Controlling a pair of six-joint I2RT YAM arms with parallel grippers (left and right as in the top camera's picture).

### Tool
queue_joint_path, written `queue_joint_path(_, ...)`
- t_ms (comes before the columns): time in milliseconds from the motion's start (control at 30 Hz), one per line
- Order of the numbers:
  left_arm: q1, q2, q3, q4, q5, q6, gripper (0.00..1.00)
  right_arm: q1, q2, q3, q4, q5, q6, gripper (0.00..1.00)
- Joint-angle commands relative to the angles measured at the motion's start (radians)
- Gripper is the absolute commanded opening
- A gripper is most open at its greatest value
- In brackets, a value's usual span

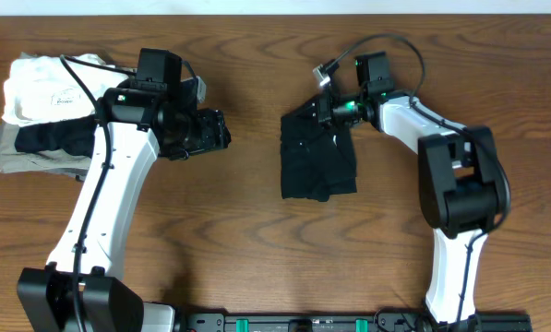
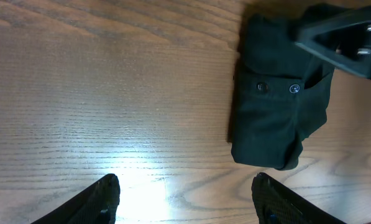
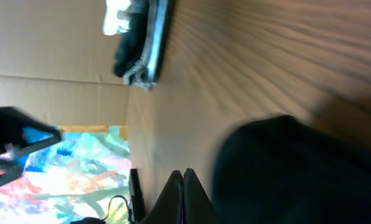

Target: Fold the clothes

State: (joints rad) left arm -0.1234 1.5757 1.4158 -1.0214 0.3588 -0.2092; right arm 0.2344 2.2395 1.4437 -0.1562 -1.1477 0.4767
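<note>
The clothes (image 1: 317,159) are a black garment lying folded into a compact rectangle in the middle of the wooden table. The left wrist view shows the clothes (image 2: 275,115) with two small pale marks. My right gripper (image 1: 323,111) sits at the garment's far edge, and my right gripper (image 3: 184,186) has its fingers pressed together with nothing between them. The black fabric (image 3: 300,171) lies just beside them. My left gripper (image 1: 215,131) hovers left of the clothes. My left gripper (image 2: 185,200) is open over bare wood.
A stack of folded garments rests at the far left: a white one (image 1: 46,88), a grey one (image 1: 21,155), and a dark piece (image 1: 53,138) between them. The table's far edge (image 1: 257,7) runs well beyond both grippers.
</note>
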Motion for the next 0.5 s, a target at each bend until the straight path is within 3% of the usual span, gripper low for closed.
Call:
queue_joint_path(0,0.003,0.007,-0.005,-0.002,-0.013,0.01,0.7,-0.016,0.077,-0.002,0.009,0.041,0.024,0.01)
queue_joint_path(233,0.003,0.007,-0.005,-0.002,-0.013,0.01,0.7,-0.081,0.103,0.002,0.034,0.067,0.024,0.01)
queue_joint_path(467,0.003,0.007,-0.005,-0.002,-0.013,0.01,0.7,-0.132,-0.057,0.016,0.015,0.043,0.024,0.01)
